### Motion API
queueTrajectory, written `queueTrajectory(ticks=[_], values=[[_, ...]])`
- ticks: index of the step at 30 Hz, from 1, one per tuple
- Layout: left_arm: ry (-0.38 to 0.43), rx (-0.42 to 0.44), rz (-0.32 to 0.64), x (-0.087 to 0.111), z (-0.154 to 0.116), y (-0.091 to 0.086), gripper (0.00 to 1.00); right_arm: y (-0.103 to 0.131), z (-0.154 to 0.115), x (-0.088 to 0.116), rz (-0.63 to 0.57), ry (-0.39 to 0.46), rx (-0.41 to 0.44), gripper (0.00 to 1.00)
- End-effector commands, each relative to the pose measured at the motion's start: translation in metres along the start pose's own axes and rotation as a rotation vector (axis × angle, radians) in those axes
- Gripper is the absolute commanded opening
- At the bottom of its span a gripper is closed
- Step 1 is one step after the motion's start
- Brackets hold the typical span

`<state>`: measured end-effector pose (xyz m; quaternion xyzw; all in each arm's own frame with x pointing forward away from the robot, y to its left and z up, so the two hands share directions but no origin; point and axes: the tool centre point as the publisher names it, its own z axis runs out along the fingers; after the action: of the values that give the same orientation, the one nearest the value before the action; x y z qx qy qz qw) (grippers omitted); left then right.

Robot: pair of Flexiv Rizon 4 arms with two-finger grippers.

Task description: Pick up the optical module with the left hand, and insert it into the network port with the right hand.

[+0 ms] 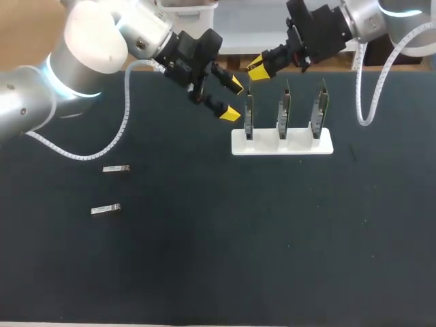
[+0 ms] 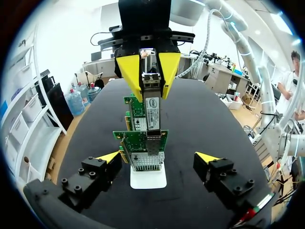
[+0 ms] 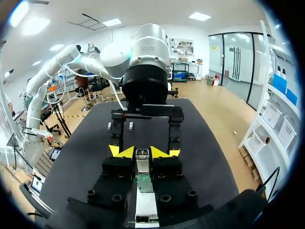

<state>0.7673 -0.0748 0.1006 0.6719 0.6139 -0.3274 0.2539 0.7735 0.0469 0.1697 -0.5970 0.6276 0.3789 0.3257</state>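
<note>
Dark matte worktop [image 1: 204, 272] throughout, flecked with pale specks. From the left side, left arm [image 1: 95, 34], left gripper [image 1: 233, 99] with fingers spread wide and holding nothing, just beside the leftmost card [image 1: 249, 117]. From the right side, right arm [image 1: 371, 20], right gripper [image 1: 257, 66] with fingers pinched from two sides on the optical module [image 2: 152, 105]. Held upright over that same card, lower end at its metal network port [image 2: 153, 143]; depth of entry unclear. White stand [image 1: 300, 144] carrying three upright green cards in a row. Two spare modules [image 1: 116, 168] lying flat, well apart from the stand. White printed label [image 2: 153, 113] on the held module, Intel logo legible, fine print too small to make out.
</note>
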Motion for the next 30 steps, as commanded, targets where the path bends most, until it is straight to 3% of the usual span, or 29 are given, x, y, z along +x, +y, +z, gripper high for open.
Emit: queueTrajectory(ticks=[1,30], values=[[0.005,0.006,-0.002,-0.0009,0.0001,0.0031,1.00,0.0013,0.0006,-0.0006,-0.015,-0.001,0.004,0.00],[0.005,0.006,-0.002,-0.0009,0.0001,0.0031,1.00,0.0028,0.0010,0.0007,-0.016,0.008,0.002,0.00]])
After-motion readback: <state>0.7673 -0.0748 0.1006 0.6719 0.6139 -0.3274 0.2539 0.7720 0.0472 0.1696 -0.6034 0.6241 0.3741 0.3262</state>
